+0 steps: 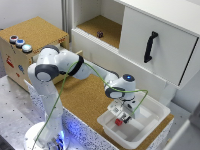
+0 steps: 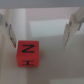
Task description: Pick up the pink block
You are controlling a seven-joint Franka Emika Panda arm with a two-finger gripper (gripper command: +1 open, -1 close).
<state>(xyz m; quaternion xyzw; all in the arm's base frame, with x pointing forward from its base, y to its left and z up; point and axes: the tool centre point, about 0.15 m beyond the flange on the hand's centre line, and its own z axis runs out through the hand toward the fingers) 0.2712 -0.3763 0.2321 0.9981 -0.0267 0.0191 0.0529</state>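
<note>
Reddish-pink against white, framed by the gripper (image 1: 122, 117): jaws spread wide, closed on nothing. Hangs low inside a white tray (image 1: 151, 116), pointing down. In the wrist view, pale fingers (image 2: 75, 31) on either side of the pink block (image 2: 27, 53), with the block clearly nearer one finger than the other (contact with that finger not clear through the blur). Sits flat on the tray floor, top face marked with a black figure resembling a Z or N. In the exterior view, only a small red patch just below the fingertips.

Outward from there: white arm (image 1: 75, 64) bent over a cork-topped table (image 1: 85, 100), a green cable (image 1: 96, 74) looping along it toward the wrist. Tray at the table's corner on the exterior view's right. Behind, a white cabinet (image 1: 165, 55) with a black handle (image 1: 150, 46) and an open cork-lined shelf holding a small dark cube (image 1: 100, 34), well apart from the tray. On the exterior view's left, a cork-topped box (image 1: 42, 30) with round buttons (image 1: 20, 43).
</note>
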